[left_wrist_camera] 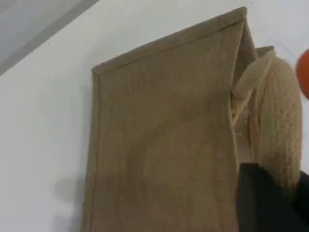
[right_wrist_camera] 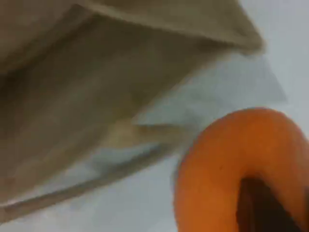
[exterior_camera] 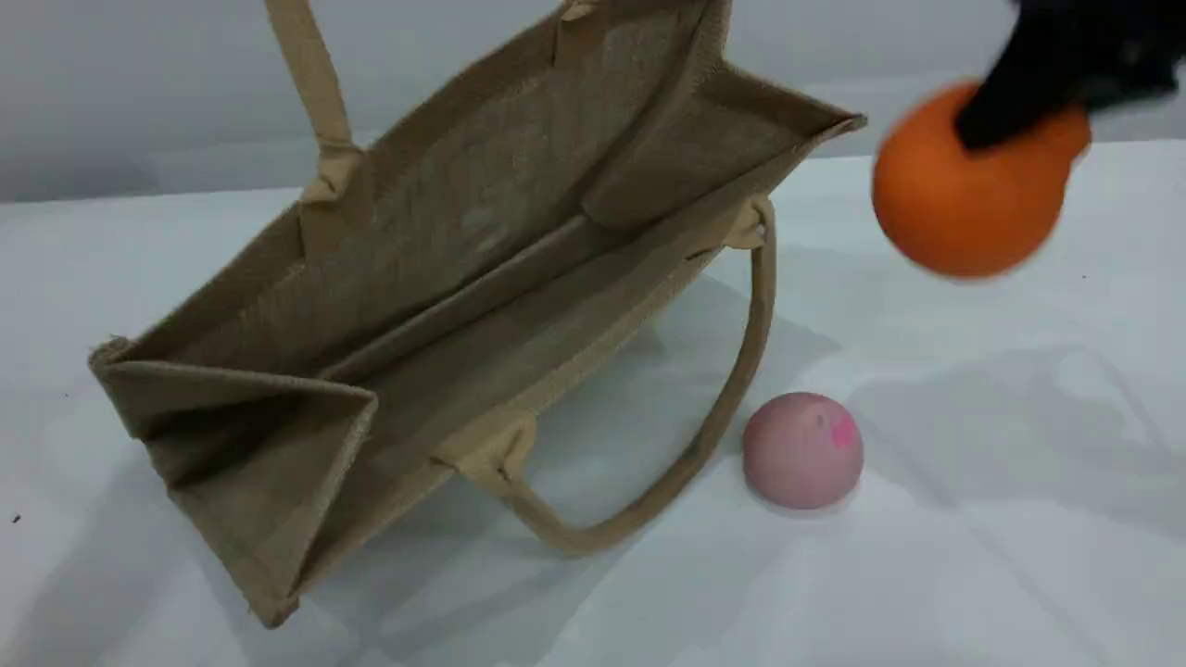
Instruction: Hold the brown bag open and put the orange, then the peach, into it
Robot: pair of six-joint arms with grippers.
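Observation:
The brown bag (exterior_camera: 482, 269) is tipped with its mouth gaping toward the camera. One beige handle (exterior_camera: 315, 83) is pulled straight up out of the top edge. The other handle (exterior_camera: 732, 389) droops onto the table. In the left wrist view my left gripper (left_wrist_camera: 270, 203) is shut on the raised handle (left_wrist_camera: 277, 125), above the bag's outer wall (left_wrist_camera: 159, 140). My right gripper (exterior_camera: 1010, 111) is shut on the orange (exterior_camera: 964, 204), which hangs in the air to the right of the bag's mouth. The orange (right_wrist_camera: 231, 169) and a dark fingertip (right_wrist_camera: 263, 208) fill the right wrist view's corner. The peach (exterior_camera: 802, 450) rests on the table beside the drooping handle.
A white cloth covers the table (exterior_camera: 1019, 519). A pale wall stands behind it. The peach lies below the path between the orange and the bag's mouth.

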